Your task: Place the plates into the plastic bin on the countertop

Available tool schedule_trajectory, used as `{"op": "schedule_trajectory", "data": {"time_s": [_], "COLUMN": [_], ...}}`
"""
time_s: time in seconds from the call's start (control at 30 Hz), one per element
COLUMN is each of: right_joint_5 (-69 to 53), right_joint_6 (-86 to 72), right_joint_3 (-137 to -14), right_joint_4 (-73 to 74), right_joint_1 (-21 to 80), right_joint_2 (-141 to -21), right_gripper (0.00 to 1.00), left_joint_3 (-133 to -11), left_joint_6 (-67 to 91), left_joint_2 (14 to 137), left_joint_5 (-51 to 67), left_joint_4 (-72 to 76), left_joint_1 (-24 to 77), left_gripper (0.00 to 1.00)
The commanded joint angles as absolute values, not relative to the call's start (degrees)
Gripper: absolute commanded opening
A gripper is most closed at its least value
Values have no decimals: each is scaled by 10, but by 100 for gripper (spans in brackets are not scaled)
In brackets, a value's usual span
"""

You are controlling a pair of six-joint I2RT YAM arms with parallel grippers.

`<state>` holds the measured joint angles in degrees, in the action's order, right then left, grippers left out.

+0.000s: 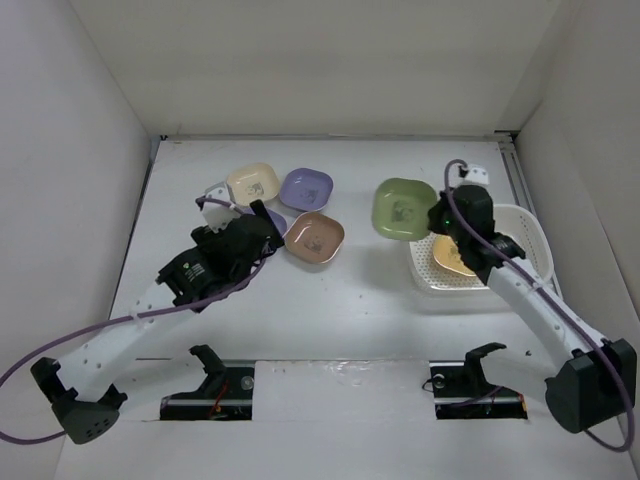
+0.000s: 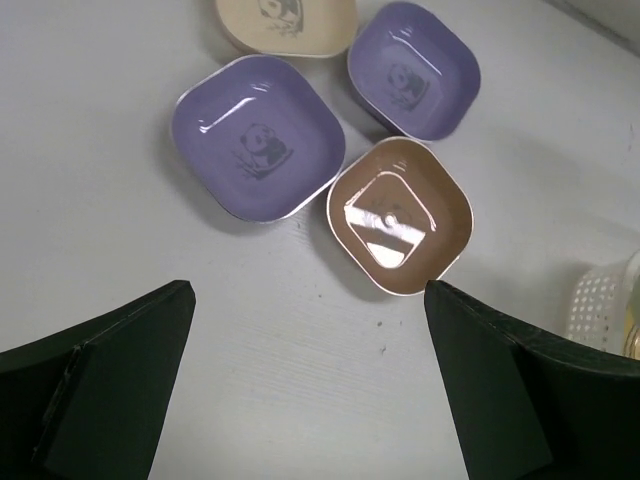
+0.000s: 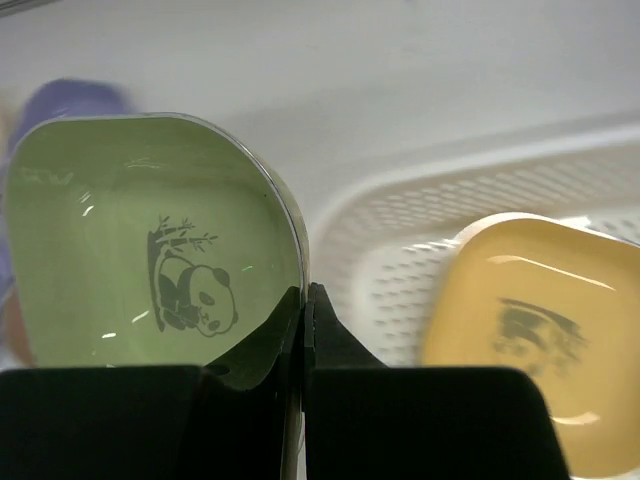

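My right gripper is shut on the rim of a green plate with a panda print, holding it just left of the white plastic bin. A yellow plate lies in the bin. My left gripper is open and empty above the countertop, just short of a pink-brown plate. Two purple plates and a cream plate lie beyond it.
White walls enclose the countertop on the left, back and right. Two black fixtures stand at the near edge.
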<state>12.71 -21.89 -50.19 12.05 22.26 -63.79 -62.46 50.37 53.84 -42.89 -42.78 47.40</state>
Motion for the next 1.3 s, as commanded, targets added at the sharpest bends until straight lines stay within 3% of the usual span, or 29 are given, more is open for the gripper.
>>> {"op": "schedule_trajectory", "data": {"time_s": [0.0, 0.13, 0.3, 0.67, 0.73, 0.83, 0.9, 0.97, 1.07, 1.17, 1.27], "right_joint_5": [115, 87, 35, -10, -11, -31, -39, -46, -28, 30, 66], "right_joint_6": [-214, -220, -180, -139, -139, -139, -134, -134, -134, -147, -155], "right_joint_3": [-461, -404, -385, -385, -385, -392, -397, -404, -430, -489, -534], "right_joint_4": [147, 125, 113, 121, 121, 137, 137, 137, 132, 114, 91], "right_joint_1": [139, -1, -105, -143, -143, -137, -122, -74, 44, 187, 266], "right_joint_2": [-595, -557, -563, -616, -611, -571, -523, -496, -502, -580, -681], "right_gripper": [0, 0, 0, 0, 18, 76, 93, 100, 100, 100, 100], "left_joint_3": [-617, -617, -612, -606, -606, -606, -606, -606, -599, -589, -589], "left_joint_6": [456, 443, 437, 437, 432, 432, 432, 437, 442, 460, 486], "left_joint_2": [554, 577, 571, 560, 560, 560, 560, 560, 560, 579, 593], "left_joint_5": [-369, -357, -350, -344, -349, -349, -349, -349, -344, -337, -349], "left_joint_4": [-369, -362, -357, -356, -356, -356, -361, -361, -347, -341, -336], "left_joint_1": [472, 472, 472, 472, 472, 472, 472, 472, 472, 472, 472], "left_gripper": [100, 100, 100, 100, 100, 100, 100, 100, 100, 100, 100]}}
